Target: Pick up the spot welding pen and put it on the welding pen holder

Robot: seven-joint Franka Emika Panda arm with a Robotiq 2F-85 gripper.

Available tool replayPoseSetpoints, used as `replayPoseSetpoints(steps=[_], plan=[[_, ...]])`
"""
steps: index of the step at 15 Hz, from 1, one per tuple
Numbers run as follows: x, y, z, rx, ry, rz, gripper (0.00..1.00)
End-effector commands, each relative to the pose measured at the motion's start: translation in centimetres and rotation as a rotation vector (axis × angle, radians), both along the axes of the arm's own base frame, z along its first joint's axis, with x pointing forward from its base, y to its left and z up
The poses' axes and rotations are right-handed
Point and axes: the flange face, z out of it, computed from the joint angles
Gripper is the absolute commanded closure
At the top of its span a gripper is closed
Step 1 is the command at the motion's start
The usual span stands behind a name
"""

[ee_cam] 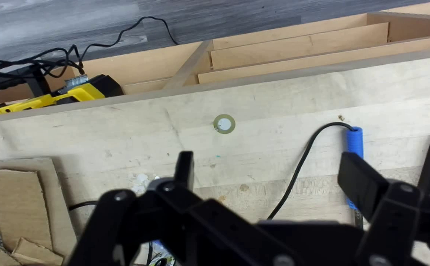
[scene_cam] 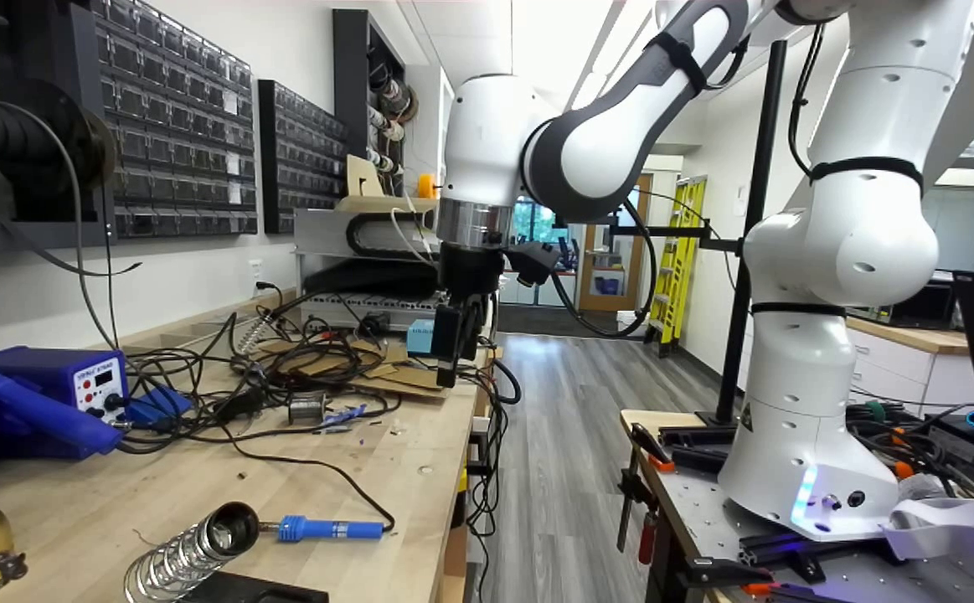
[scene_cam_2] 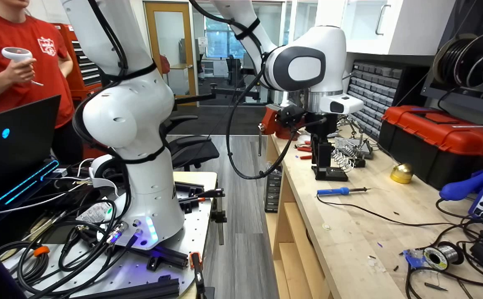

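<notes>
Black two-fingered claw [ee_cam: 268,168] spread; blue-handled pen [scene_cam: 329,529] lies off toward silver coil holder [scene_cam: 185,559], square to wooden desk's [ee_cam: 292,98] floor-side edge.

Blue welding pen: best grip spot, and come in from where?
Middle of the blue handle, from straight above, I'd say. The welding pen lies flat on the bench, long sides exposed; in the wrist view the open claw is spread crosswise to it. That should clear the metal tip at one end and the cable at the other.
</notes>
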Motion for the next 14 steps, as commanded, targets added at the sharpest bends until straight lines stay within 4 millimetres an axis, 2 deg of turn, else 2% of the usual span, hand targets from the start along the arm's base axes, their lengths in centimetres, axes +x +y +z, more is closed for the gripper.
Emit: replayPoseSetpoints(steps=[1,6,14], plan=[[0.0,0.0,0.0,0.0,0.001,0.0,0.0],[0.5,0.4,-0.3,0.0,-0.001,0.032,0.0],[1.8,2.7,-1.0,0.002,0.0,0.131,0.0]])
